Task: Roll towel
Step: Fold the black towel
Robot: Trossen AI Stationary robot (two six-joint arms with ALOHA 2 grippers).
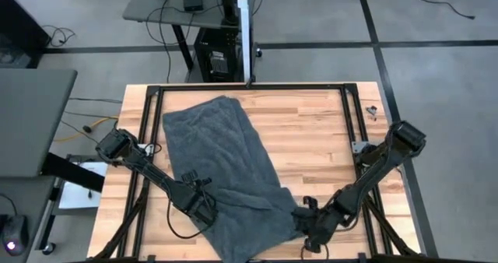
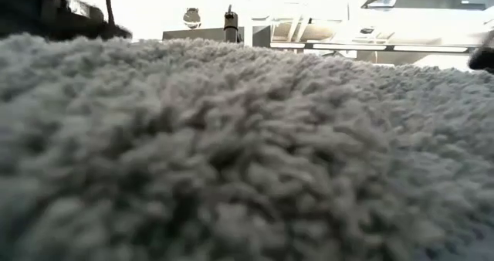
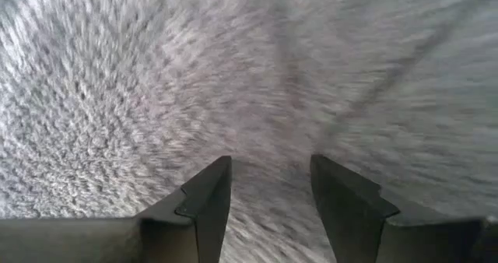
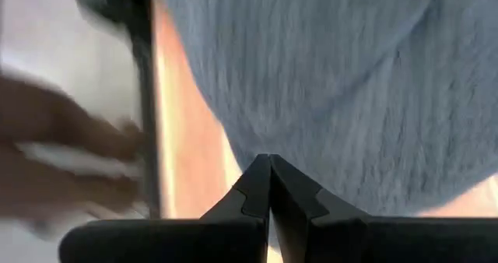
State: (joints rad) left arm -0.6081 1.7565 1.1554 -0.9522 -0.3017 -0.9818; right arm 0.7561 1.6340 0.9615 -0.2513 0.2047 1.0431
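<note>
Towel (image 1: 229,177) lies spread slantwise over the wooden counter (image 1: 319,138), from upper centre of the high view down to the lower edge, and fills the low view. Left claw (image 1: 204,208) sits at its lower-left edge, fingers spread over the cloth. Right claw (image 1: 309,236), at the lower-right corner, is pressed together, holding nothing visible. Black frame (image 1: 249,86) borders the counter.

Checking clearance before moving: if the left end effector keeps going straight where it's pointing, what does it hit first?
The towel. The left end effector, fingers apart, points straight at the grey terry cloth, which fills its wrist view; nothing shows between them, though the gap is hard to judge.
</note>
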